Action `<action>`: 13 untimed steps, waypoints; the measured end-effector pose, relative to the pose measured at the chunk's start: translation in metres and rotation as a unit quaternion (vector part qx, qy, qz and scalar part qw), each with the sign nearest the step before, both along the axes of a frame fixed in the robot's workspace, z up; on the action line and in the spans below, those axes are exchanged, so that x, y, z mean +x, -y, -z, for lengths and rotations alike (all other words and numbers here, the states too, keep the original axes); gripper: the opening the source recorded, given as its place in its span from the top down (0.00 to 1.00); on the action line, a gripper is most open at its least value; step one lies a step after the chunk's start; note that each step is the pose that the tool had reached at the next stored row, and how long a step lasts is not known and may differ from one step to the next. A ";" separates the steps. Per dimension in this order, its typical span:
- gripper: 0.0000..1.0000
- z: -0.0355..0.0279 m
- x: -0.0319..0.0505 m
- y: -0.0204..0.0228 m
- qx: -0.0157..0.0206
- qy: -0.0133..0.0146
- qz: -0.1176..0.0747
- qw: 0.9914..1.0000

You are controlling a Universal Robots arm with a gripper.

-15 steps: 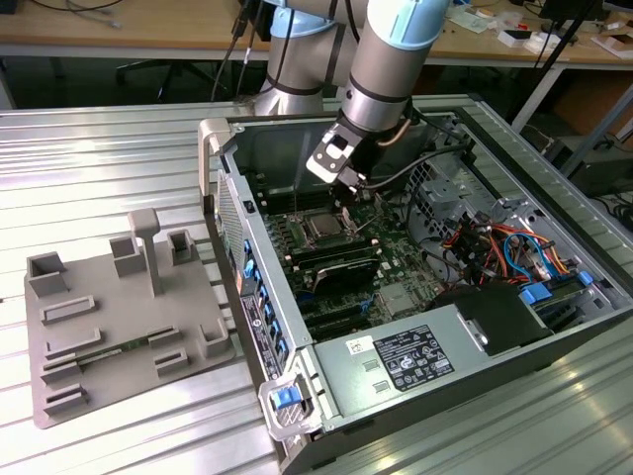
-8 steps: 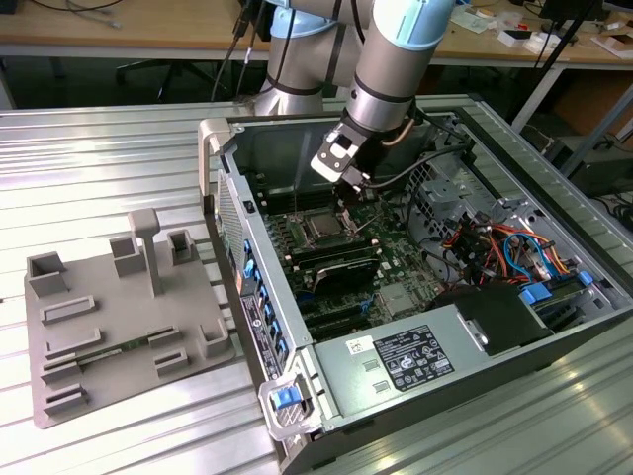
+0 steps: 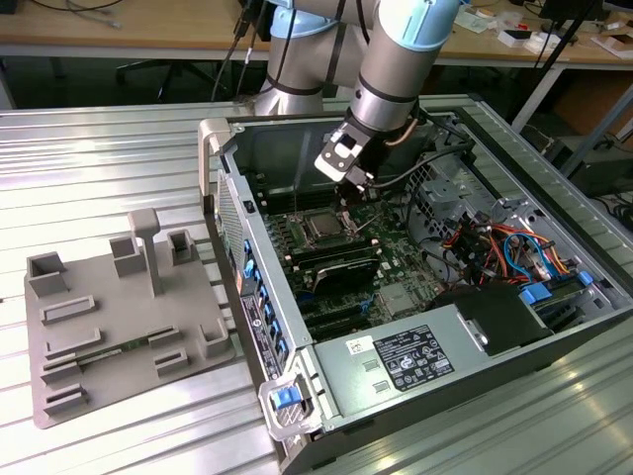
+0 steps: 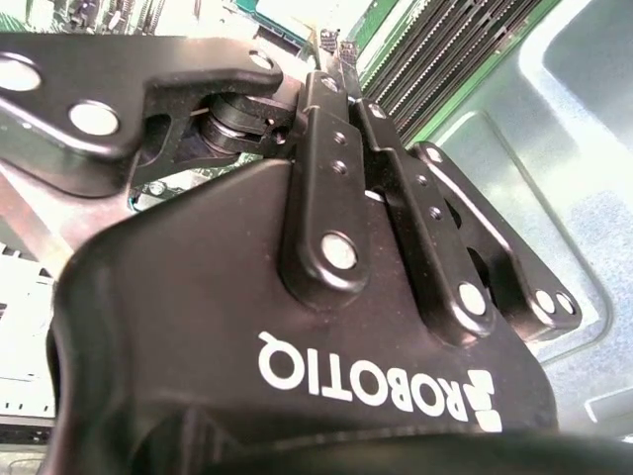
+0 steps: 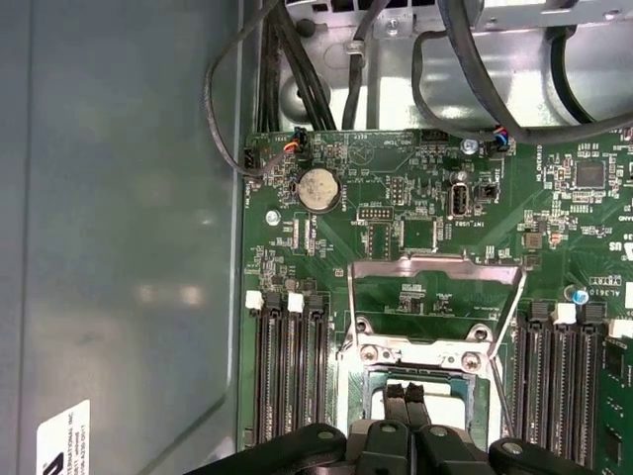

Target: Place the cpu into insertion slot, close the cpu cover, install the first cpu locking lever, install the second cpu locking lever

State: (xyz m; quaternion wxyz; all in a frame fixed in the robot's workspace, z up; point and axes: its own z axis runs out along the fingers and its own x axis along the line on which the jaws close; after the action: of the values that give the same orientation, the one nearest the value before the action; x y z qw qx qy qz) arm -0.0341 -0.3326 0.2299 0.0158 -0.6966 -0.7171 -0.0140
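Observation:
The cpu (image 3: 321, 229) lies flat in the insertion slot (image 5: 361, 396) on the green board; its silvery top (image 5: 450, 394) shows in the first wrist view. The cpu cover (image 5: 435, 265) is swung open, away from the slot, and green board shows through its cut-out. A thin wire lever (image 5: 512, 307) runs along one side of it. My gripper (image 3: 354, 186) hangs just above the slot. Its fingers (image 5: 406, 394) are shut together over the cpu with nothing between them. The second wrist view shows the shut gripper (image 4: 336, 54) from behind.
Black memory slots (image 5: 292, 366) flank the socket on both sides (image 5: 559, 376). Cable bundles (image 5: 297, 69) hang beyond the board by a coin battery (image 5: 318, 187). The case wall (image 5: 119, 247) stands close. A grey fixture tray (image 3: 109, 327) lies at the exterior view's left.

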 end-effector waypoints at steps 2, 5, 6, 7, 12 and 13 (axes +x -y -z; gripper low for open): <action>0.89 -0.0001 0.0014 0.0001 0.000 -0.001 0.000 1.000; 0.89 0.0000 0.0043 0.0000 0.001 -0.002 0.000 1.000; 0.89 0.0000 0.0045 0.0000 0.001 -0.002 0.000 1.000; 0.89 0.0000 0.0048 0.0000 0.001 -0.002 0.000 1.000; 0.89 0.0000 0.0060 0.0000 0.001 -0.002 0.000 1.000; 0.89 0.0000 0.0061 0.0000 0.001 -0.002 0.000 1.000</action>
State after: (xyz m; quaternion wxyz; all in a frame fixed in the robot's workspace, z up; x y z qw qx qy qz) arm -0.0280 -0.3326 0.2300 0.0183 -0.6966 -0.7171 -0.0135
